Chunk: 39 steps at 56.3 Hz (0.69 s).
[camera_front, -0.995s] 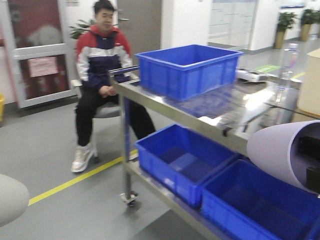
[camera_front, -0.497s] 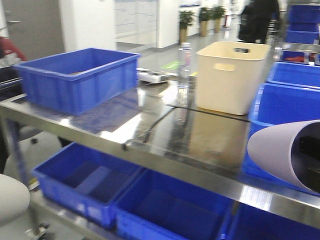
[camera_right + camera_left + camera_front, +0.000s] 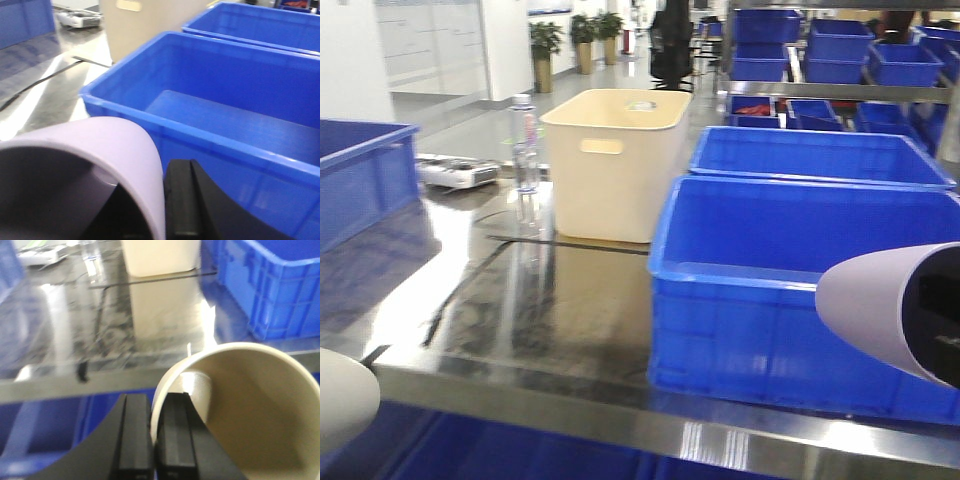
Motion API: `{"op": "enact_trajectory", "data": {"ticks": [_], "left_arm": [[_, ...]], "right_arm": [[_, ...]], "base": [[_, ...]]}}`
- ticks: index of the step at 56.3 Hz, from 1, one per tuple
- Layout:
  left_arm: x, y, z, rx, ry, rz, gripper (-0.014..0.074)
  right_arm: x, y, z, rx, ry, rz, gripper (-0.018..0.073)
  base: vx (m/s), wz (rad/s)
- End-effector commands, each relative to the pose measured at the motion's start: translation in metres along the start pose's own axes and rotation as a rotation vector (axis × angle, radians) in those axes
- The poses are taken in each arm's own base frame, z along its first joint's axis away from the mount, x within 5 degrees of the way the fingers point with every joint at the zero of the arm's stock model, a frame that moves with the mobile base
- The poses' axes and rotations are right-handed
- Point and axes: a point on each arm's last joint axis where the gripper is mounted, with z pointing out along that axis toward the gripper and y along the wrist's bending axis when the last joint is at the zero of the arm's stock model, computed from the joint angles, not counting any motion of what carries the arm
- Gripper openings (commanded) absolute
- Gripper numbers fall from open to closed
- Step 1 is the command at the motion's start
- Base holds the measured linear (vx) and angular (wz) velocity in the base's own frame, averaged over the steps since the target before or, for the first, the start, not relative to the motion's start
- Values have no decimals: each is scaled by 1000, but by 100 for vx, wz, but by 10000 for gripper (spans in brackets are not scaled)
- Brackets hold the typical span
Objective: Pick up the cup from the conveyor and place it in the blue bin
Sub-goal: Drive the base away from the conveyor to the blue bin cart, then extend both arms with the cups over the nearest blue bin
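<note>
Blue bin (image 3: 760, 300) sits on the steel tabletop (image 3: 520, 330), just R of the cream tub (image 3: 615, 160), w/ a second blue tub (image 3: 820, 155) right behind it. The lavender cup (image 3: 100, 150) lies on its side in the right gripper (image 3: 167, 197). Its jaws are narrow, clamped on the cup's wall at the rim (one finger outside, the other lost in the dark interior), and the cup is on the near side of the bin's front wall. The left gripper (image 3: 154, 407) pinches the rim of a cream cup (image 3: 250, 405), fingers close together, low by the table's front edge. A water bottle (image 3: 525, 150) stands L of the cream tub.
</note>
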Motion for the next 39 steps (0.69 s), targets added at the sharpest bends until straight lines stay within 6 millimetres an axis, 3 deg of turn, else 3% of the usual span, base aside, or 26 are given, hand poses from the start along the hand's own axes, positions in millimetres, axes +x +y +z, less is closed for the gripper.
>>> {"op": "enact_trajectory", "data": {"ticks": [1,39], "left_arm": [[-15,0,-5,-2,-111,-14,-6],[-15,0,-5,-2,-111,-14,-6]], "right_arm": [[-17,0,-8,1,-128,-4,-9],[-17,0,-8,1,-128,-4,-9]], "base": [[22,-41],[19,-30]]}}
